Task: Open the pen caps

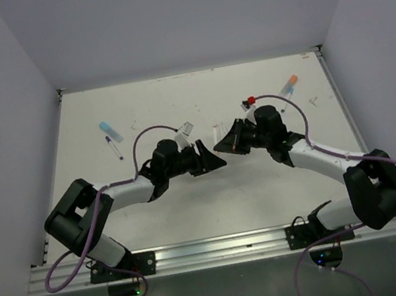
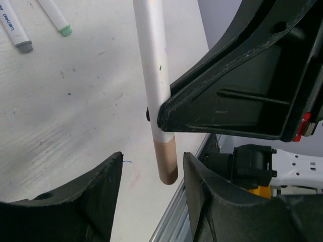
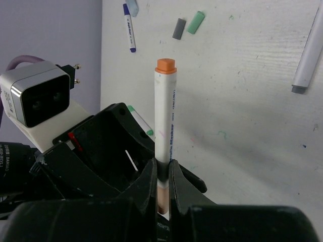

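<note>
Right wrist view: right gripper (image 3: 162, 174) is clamped on a white marker (image 3: 165, 116), just beside its tan cap (image 3: 162, 199). Left gripper (image 2: 151, 174) stands with fingers apart either side of that cap, not closed on it. Farther off, a loose green cap (image 3: 196, 22) and grey cap (image 3: 179, 28) lie side by side on the table (image 3: 242, 101)

Marker (image 3: 165, 116) between the left gripper (image 2: 151, 169) and right gripper (image 3: 161, 176)
It is held over the table (image 1: 215, 202); a pen (image 1: 113, 146) and light-blue block (side by side) are laid far left.
</note>
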